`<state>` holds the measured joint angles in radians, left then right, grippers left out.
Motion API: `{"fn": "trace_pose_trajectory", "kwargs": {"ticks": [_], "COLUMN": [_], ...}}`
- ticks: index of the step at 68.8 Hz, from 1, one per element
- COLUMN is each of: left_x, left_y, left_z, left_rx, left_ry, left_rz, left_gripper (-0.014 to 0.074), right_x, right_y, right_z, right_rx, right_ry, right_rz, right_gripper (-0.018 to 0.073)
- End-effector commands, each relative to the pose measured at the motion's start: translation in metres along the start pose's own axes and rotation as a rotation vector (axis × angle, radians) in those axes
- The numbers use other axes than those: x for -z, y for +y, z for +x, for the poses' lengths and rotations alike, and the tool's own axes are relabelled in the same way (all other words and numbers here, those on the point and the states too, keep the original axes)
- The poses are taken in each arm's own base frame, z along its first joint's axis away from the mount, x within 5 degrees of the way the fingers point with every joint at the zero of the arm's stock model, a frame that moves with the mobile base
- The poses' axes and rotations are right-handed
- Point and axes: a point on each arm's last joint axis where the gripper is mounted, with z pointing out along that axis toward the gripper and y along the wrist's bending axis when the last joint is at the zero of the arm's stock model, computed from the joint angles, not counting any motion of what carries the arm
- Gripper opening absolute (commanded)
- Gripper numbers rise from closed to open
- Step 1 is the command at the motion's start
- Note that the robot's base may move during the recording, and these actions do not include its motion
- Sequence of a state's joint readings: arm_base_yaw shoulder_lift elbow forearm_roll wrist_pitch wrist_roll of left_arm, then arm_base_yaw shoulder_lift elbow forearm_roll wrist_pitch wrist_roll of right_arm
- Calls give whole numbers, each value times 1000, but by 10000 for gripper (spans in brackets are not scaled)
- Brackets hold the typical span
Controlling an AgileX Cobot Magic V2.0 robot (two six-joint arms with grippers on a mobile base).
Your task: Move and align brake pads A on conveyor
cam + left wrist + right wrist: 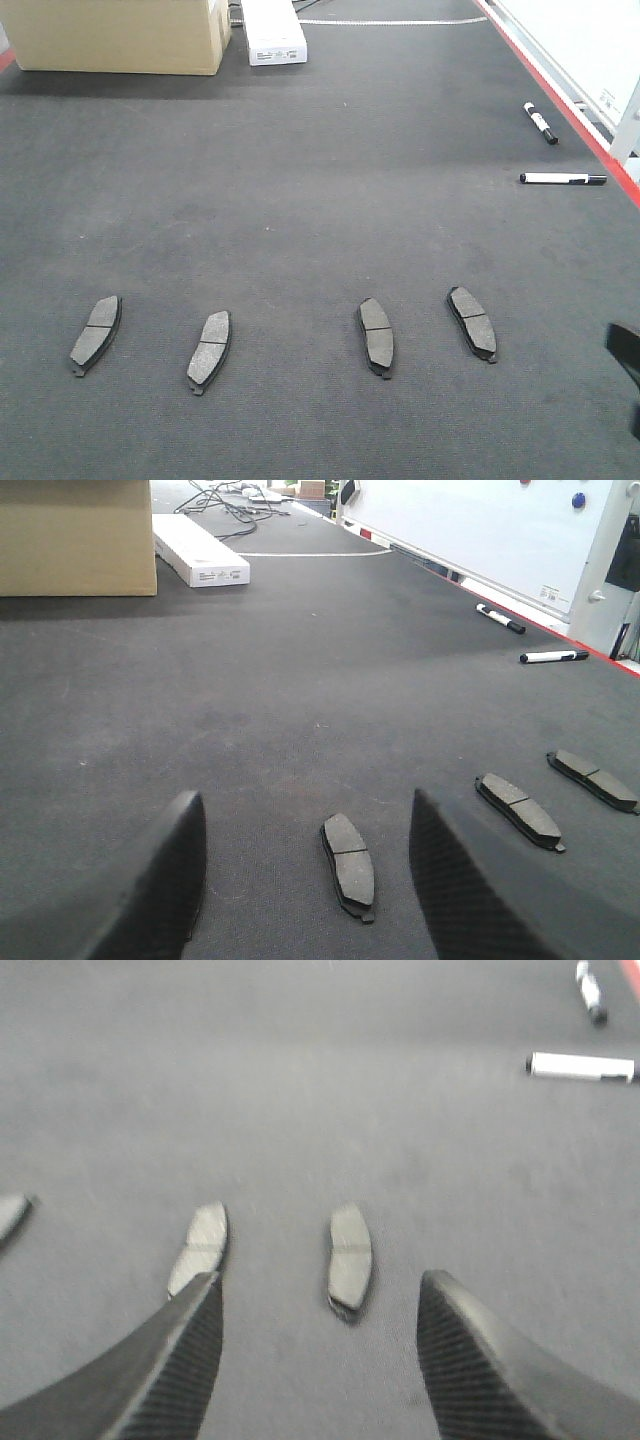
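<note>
Four brake pads A lie flat in a loose row across the near part of the conveyor (320,200), none touching: the far-left pad (96,333), the second pad (210,350), the third pad (377,337) and the far-right pad (472,322). The left gripper (305,880) hangs low with jaws apart, empty, a pad between them. The right gripper (318,1355), blurred, also has its jaws apart and empty. At 2 o'clock, two markers (562,179) lie near the red edge (560,100). At 11 o'clock sit a cardboard box (120,35) and a white carton (272,35). Nothing lies between the pads.
</note>
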<state>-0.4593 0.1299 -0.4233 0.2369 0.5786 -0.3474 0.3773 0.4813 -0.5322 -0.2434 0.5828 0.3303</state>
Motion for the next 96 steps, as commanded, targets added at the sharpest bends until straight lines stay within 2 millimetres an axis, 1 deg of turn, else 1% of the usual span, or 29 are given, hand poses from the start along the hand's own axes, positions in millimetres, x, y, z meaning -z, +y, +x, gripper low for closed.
{"fn": "trace_pose_trajectory", "kwargs": {"ticks": [1,12,18,25,35,40,44,46,49,50,53,54,56,57,58,96], "left_x": [1,2,2,2,2,2,2,2,2,2,2,2,2,2,2,2], "left_y": [-3,-3,-3,-3,-3,-3,-3,-3,-3,-3,-3,-3,-3,-3,-3,-4], "left_z": [-13,-17,-17,-17,-17,-17,-17,-17,-17,-17,-17,-17,-17,-17,-17,-17], "left_rx": [5,-20,-18,-18,-18,-18,-18,-18,-18,-18,-18,-18,-18,-19,-19,-15], "left_ry": [-79,-124,-122,-122,-122,-122,-122,-122,-122,-122,-121,-121,-122,-122,-122,-121], "left_rz": [28,29,29,29,29,29,29,29,29,29,29,29,29,29,29,31], "left_gripper": [417,417,417,417,414,386,331,296,206,180,69,41,-11,-10,-9,-8], "right_x": [14,28,29,24,23,23,23,23,23,23,23,23,23,23,23,23], "right_y": [0,-3,-3,-3,-2,-2,-2,-2,-2,-2,-2,-2,-2,-2,-2,-2], "right_z": [-6,11,18,25,25,24,24,24,25,25,25,25,25,25,25,25], "right_rx": [14,11,11,19,21,21,19,18,14,10,7,7,7,7,6,7], "right_ry": [-172,-297,-318,-308,-316,-326,-326,-323,-320,-319,-319,-319,-319,-319,-319,-320], "right_rz": [-28,-57,-63,-66,-70,-74,-74,-73,-75,-75,-76,-76,-76,-76,-77,-77], "right_gripper": [420,420,420,420,420,406,367,329,268,219,138,95,36,-6,-16,-9]}}
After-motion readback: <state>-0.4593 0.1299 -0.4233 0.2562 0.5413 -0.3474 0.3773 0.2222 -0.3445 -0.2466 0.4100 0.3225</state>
